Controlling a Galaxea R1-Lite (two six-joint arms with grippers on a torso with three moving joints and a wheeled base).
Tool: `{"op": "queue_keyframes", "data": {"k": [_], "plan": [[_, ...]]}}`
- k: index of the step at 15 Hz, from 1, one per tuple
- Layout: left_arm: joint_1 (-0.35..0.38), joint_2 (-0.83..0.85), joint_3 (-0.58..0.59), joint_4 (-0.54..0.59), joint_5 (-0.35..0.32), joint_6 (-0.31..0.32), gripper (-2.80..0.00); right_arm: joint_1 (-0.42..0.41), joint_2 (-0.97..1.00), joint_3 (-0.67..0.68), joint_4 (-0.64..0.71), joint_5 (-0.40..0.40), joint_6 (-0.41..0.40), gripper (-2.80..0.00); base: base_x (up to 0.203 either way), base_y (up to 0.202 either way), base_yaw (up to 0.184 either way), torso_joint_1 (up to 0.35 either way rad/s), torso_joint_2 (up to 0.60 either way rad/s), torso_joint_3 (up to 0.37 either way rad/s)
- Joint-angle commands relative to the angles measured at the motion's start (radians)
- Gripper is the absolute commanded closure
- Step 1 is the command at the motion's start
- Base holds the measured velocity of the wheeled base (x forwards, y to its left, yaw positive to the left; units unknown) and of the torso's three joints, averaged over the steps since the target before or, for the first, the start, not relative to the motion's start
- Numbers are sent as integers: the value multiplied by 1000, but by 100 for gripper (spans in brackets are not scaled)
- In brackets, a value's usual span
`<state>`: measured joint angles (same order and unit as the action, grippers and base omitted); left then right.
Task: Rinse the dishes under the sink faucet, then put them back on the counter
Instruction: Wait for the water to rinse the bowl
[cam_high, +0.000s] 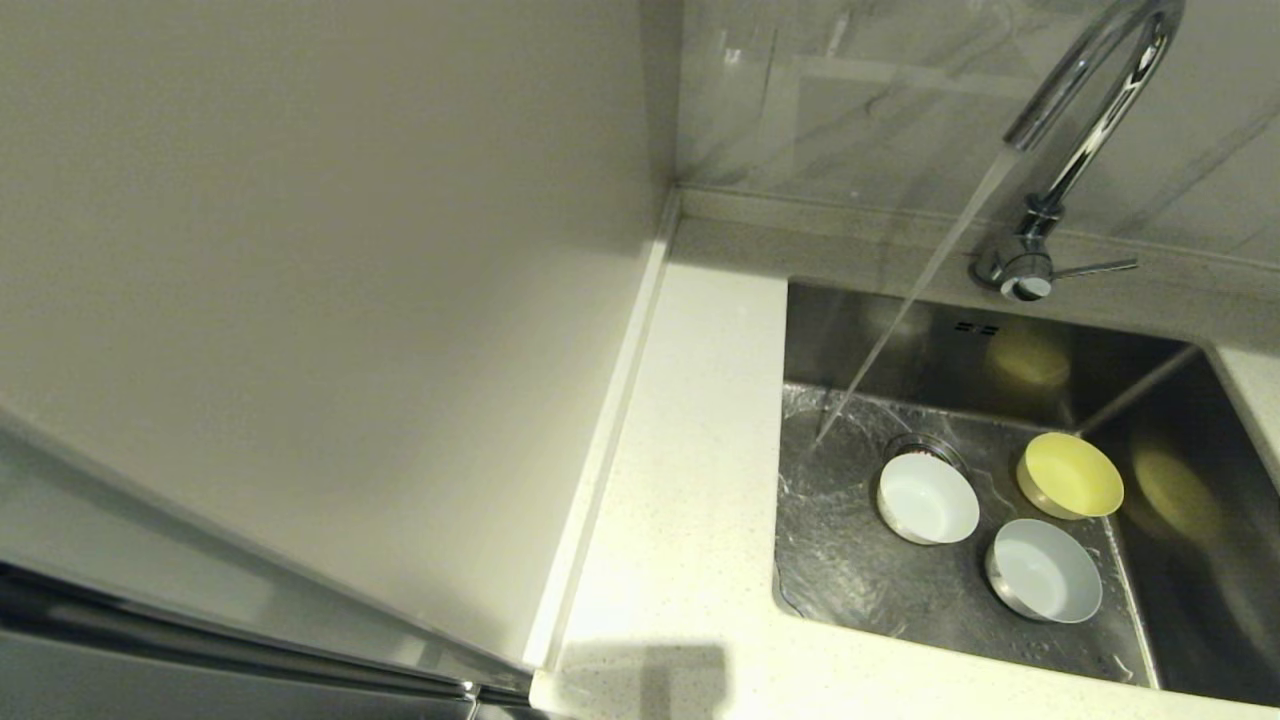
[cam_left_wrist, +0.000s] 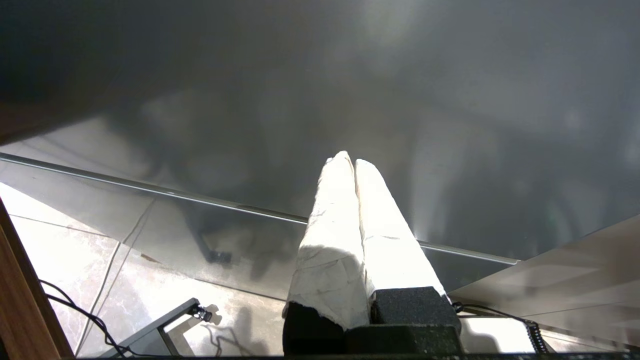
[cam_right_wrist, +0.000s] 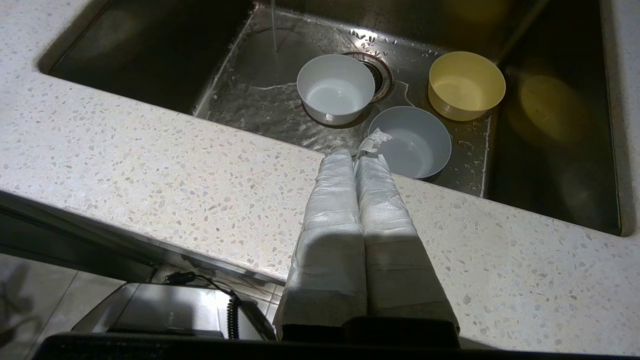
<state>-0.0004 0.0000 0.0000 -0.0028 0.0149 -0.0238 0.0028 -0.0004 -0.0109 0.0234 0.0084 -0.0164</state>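
Three dishes stand in the steel sink (cam_high: 850, 570): a white bowl (cam_high: 928, 498) by the drain, a pale yellow bowl (cam_high: 1070, 475) and a bluish-white bowl (cam_high: 1045, 571). The chrome faucet (cam_high: 1075, 140) runs, its stream hitting the basin floor left of the white bowl. My right gripper (cam_right_wrist: 356, 156) is shut and empty over the counter's (cam_right_wrist: 150, 165) front strip, short of the bluish-white bowl (cam_right_wrist: 412, 142); the white bowl (cam_right_wrist: 335, 90) and yellow bowl (cam_right_wrist: 465, 86) lie beyond. My left gripper (cam_left_wrist: 348, 161) is shut, parked low before a grey panel. Neither arm shows in the head view.
The white speckled counter (cam_high: 680, 480) runs left of and in front of the sink. A cream wall panel (cam_high: 300, 280) rises on the left and a marbled backsplash (cam_high: 850, 90) behind. The faucet lever (cam_high: 1095, 267) points right.
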Motion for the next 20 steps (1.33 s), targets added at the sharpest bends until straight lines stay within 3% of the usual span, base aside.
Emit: {"op": "queue_keyframes", "data": {"k": [1,20], "plan": [[0,-3,0,0,0,-1,0,0,0,0,0,-1,0,0,0,0,0,0,0,0],[-1,-3,0,0,0,-1,0,0,0,0,1,1,0,0,0,0,0,0,0,0]]}}
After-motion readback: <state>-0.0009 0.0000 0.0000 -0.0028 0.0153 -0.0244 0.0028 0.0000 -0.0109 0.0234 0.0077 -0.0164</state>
